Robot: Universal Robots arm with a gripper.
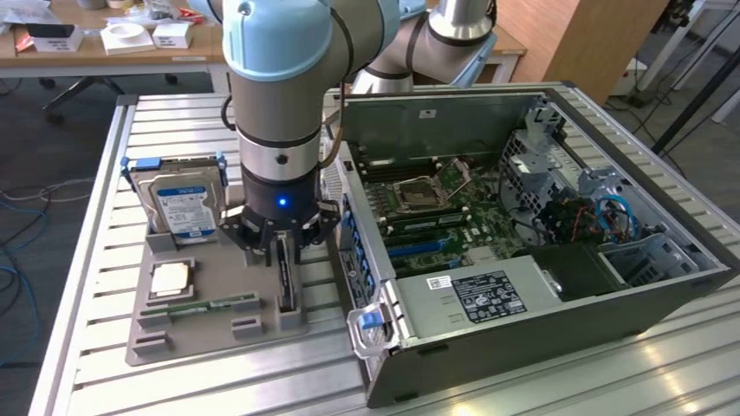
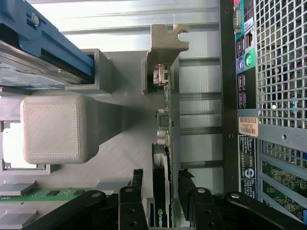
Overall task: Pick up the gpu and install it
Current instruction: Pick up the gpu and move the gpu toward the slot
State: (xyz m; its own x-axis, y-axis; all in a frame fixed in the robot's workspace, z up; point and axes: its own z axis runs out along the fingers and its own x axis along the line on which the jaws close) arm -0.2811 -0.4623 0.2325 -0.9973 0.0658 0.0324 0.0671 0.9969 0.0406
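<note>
Gripper, spread, straddles the one gpu standing on edge beside one hard drive.

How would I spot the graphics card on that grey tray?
Beside the open computer case, on the exterior view's left, lies a grey tray. The gpu is the thin black card standing on edge nearest the case, unlike the blue-labelled hard drive or flat green memory stick.

Table: slatted aluminium top.
Grey fixture tray: on table, exterior view's left.
Computer case: on table, just beside tray.
</note>
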